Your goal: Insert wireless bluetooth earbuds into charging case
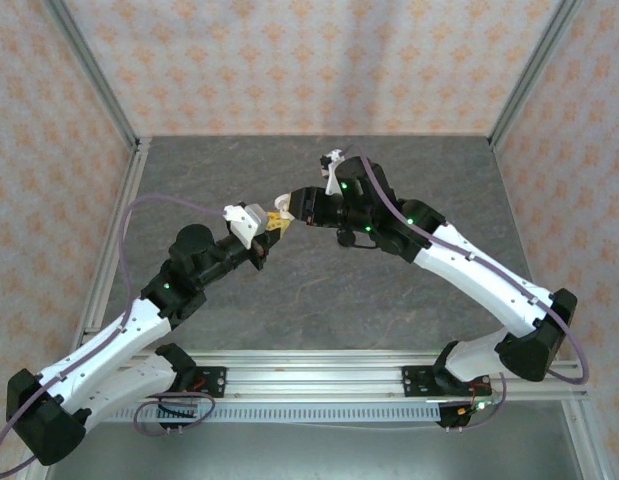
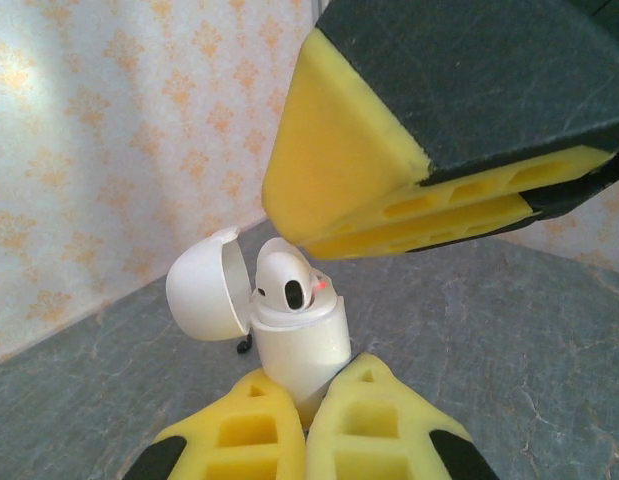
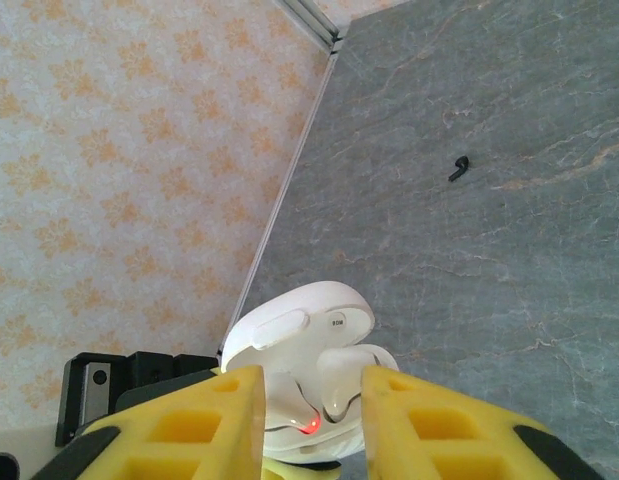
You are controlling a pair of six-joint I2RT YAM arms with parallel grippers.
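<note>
The charging case [image 2: 299, 345] is over the table [image 3: 509, 250], its lower body clamped between the left gripper's [image 2: 307, 398] jaws, with its lid [image 2: 204, 290] swung open. Two earbuds sit inside, beside a glowing red light [image 2: 319, 288]. Tiny print [image 3: 336, 323] inside the lid is too small to read. The right gripper [image 3: 311, 390] hovers just above, its jaws apart.

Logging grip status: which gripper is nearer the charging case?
Left. The left gripper is clamped on the lower body of the charging case, holding it off the table. The right gripper hangs just above its open top, jaws apart over the earbuds.
</note>
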